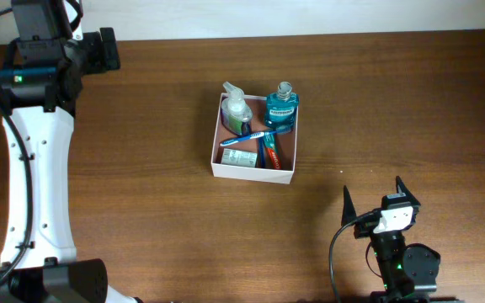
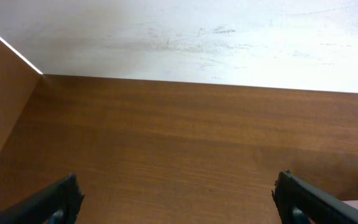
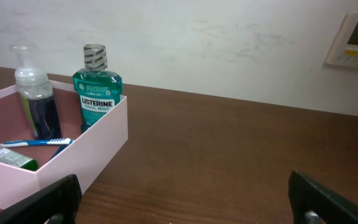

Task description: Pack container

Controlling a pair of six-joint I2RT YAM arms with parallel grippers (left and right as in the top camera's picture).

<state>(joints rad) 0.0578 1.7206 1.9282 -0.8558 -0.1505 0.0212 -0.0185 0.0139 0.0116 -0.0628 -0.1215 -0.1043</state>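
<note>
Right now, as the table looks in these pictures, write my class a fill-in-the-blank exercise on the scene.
1. The mouthwash bottle stands in the container, and its label reads ______ Cool Mint.
2. The toothbrush lying in it is ______ in colour.
3. The left tool and the right tool are both ______ and hold nothing.
Missing words: Listerine; blue; open.

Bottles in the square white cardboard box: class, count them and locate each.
2. The clear pump bottle holding dark blue liquid stands in the far left corner of the white cardboard box; the teal mouthwash bottle stands in its far right corner. None seems hidden.
</note>
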